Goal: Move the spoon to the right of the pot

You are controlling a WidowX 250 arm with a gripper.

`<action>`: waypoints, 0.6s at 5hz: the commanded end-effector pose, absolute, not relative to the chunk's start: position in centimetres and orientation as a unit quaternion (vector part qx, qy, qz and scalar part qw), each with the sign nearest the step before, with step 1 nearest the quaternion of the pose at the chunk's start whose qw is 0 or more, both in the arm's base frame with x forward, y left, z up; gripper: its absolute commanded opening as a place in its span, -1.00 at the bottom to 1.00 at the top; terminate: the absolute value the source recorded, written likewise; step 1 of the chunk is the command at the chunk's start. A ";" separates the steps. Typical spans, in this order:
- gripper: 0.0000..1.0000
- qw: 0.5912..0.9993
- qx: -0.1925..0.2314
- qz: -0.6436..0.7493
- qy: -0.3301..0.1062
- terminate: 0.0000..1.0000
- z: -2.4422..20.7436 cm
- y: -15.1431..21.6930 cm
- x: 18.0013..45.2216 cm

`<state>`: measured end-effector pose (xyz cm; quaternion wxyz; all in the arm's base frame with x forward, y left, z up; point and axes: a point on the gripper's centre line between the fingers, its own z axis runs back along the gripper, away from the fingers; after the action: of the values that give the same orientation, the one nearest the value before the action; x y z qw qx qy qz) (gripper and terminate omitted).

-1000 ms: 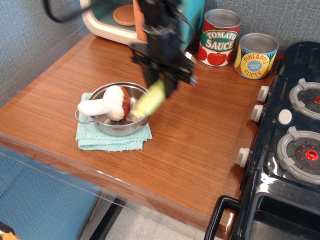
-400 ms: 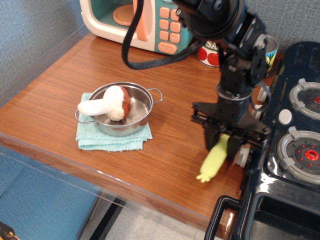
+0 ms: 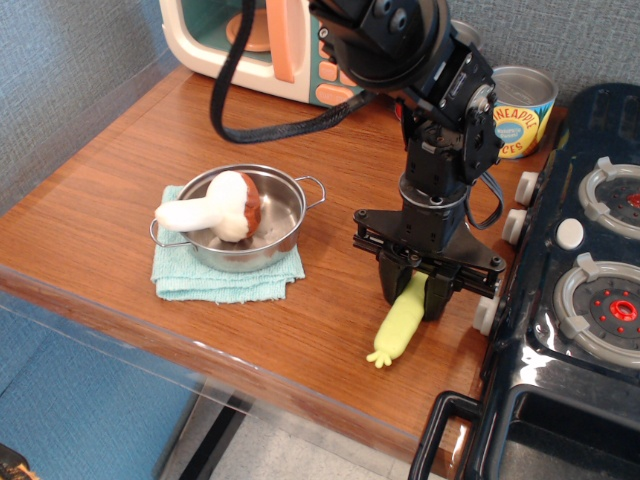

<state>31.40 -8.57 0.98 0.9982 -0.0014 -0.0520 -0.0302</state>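
Observation:
The spoon (image 3: pixel 397 329) shows as a pale yellow-green handle slanting down to the left, its tip at the wooden table right of the pot; its upper end is hidden inside the gripper. My gripper (image 3: pixel 419 293) points straight down and is shut on the spoon's upper end. The steel pot (image 3: pixel 280 215) stands on a folded teal cloth (image 3: pixel 225 279) at the left, well apart from the gripper. A white-stemmed, brown-capped toy mushroom (image 3: pixel 215 207) lies in the pot.
A black toy stove (image 3: pixel 590 300) with white knobs (image 3: pixel 487 314) lies close to the right of the gripper. A pineapple can (image 3: pixel 522 110) and a toy microwave (image 3: pixel 270 45) stand at the back. The table's front edge (image 3: pixel 300 395) runs just below the spoon.
The gripper carried the spoon from the pot's rim across to the right, then came slightly back left and lower. The spoon's tip now sits at the table surface.

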 end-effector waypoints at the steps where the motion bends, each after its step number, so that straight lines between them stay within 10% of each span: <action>1: -1.00 0.995 0.005 -0.018 -0.093 -1.00 4.0 -5.7 30.9; 2: -1.00 0.996 -0.001 -0.016 -0.086 -1.00 3.4 -5.1 30.9; 3: 1.00 0.996 -0.012 -0.029 -0.077 -1.00 2.7 -5.2 30.6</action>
<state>31.11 -5.49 1.27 0.9977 -0.0116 -0.0603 -0.0304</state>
